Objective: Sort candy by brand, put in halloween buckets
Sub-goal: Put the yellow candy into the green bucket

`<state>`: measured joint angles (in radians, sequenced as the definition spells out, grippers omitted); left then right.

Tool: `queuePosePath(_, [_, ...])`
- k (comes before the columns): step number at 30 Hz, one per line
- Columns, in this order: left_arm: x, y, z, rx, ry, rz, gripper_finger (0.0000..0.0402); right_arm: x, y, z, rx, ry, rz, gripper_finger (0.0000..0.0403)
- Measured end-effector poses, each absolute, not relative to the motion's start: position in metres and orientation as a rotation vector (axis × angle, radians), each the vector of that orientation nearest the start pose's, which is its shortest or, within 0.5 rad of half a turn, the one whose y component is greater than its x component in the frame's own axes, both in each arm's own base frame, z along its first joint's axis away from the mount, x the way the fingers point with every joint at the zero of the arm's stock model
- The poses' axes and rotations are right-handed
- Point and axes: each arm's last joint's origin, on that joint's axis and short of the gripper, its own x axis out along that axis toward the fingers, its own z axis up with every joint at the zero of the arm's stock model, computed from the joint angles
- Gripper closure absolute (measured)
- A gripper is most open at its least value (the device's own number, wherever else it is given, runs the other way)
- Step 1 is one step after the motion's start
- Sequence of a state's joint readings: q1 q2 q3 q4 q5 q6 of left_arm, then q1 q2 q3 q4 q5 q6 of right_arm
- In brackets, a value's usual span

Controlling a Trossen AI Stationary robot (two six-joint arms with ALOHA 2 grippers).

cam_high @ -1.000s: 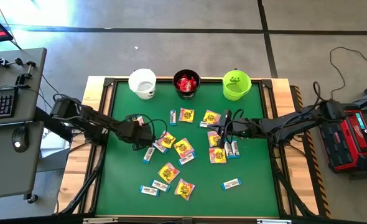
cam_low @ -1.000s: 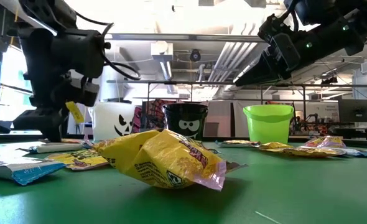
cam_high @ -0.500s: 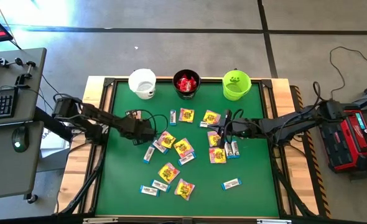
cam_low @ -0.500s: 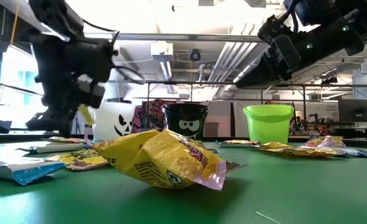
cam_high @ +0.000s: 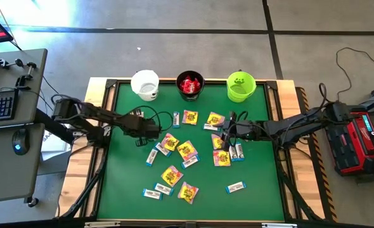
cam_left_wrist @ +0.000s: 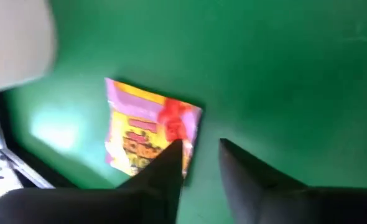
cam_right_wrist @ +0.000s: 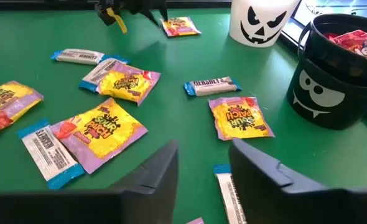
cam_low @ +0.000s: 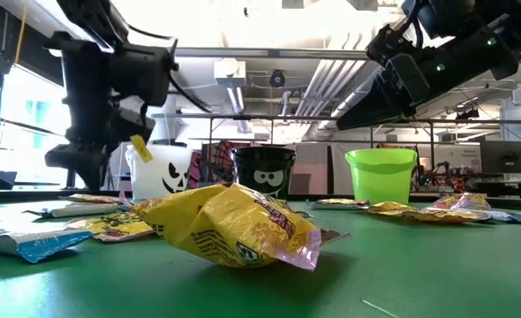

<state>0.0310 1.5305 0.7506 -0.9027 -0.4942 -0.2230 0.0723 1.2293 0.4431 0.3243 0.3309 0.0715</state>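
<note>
Three buckets stand in a row at the far edge: white (cam_high: 145, 84), black (cam_high: 190, 85) with red candy inside, lime green (cam_high: 241, 87). Yellow-and-pink packets (cam_high: 186, 149) and white-and-blue bars (cam_high: 236, 187) lie scattered flat on the green table. My left gripper (cam_high: 148, 130) hangs above the table's left part with its fingers (cam_left_wrist: 171, 162) a little apart and nothing between them. A yellow-and-pink packet (cam_left_wrist: 149, 127) lies on the table just beyond them. My right gripper (cam_right_wrist: 202, 165) is open above candy right of centre, holding nothing.
A small yellow strip (cam_low: 141, 148) hangs at my left gripper; what it is I cannot tell. A crumpled yellow packet (cam_low: 230, 221) lies close to the low camera. The raised table frame (cam_high: 104, 126) runs along the left edge. Bare green cloth lies near the front right (cam_high: 263, 202).
My left gripper has moved up a little and toward the table's far edge, and the yellow strip at it has gone along. The candy on the table has stayed where it was.
</note>
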Motion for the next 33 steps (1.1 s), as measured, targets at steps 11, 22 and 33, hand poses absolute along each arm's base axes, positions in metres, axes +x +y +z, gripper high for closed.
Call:
queuePosePath(11, [0.216,0.044,0.125,0.246,1.74,0.584,0.0179,0.232,0.007,0.179,-0.023,0.444,-0.27,0.0221])
queuePosePath(22, [0.214,0.063,0.12,0.135,1.79,0.467,0.0226,0.232,0.007,0.179,-0.02,0.443,-0.271,0.0222])
queuePosePath(33, [0.223,0.07,0.132,0.119,1.745,0.419,0.0391,0.232,0.007,0.179,-0.02,0.443,-0.271,0.0222])
